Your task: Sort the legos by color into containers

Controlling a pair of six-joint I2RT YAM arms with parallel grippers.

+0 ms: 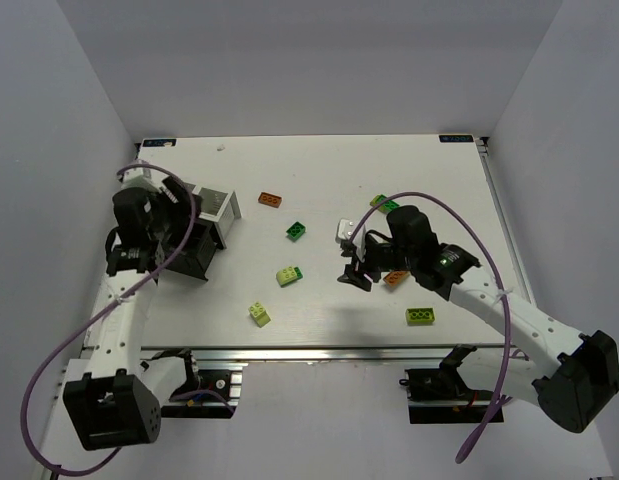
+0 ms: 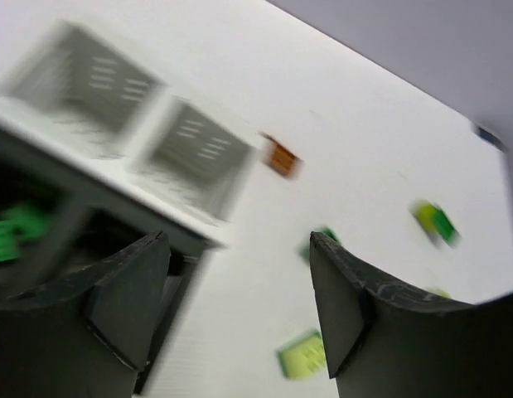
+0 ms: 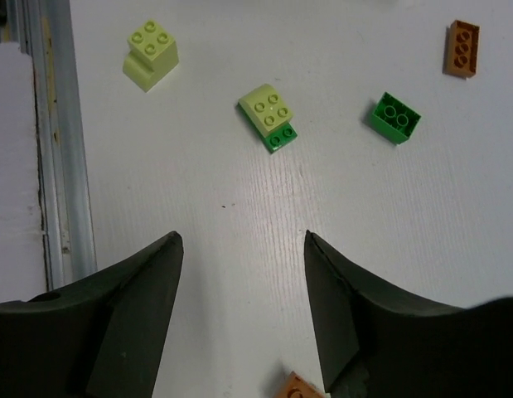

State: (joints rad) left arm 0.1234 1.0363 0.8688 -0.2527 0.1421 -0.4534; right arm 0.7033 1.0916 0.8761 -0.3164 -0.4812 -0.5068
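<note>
**Two empty grippers, sorting unfinished**

White tabletop, boxed in by pale panels, holds scattered legos. At centre left of the overhead frame the left gripper hangs with fingers apart, gripping nothing. It sits over the rim of the black container, beside the white container, a pose fit for dropping bricks in. Its blurred wrist view alone shows green bricks inside that box; overhead, the arm hides them. Centre right overhead, the right gripper is likewise spread and empty above bare table. An orange brick lies at the bottom edge of its wrist view. Only the overhead camera catches the lime brick at lower right.
</note>
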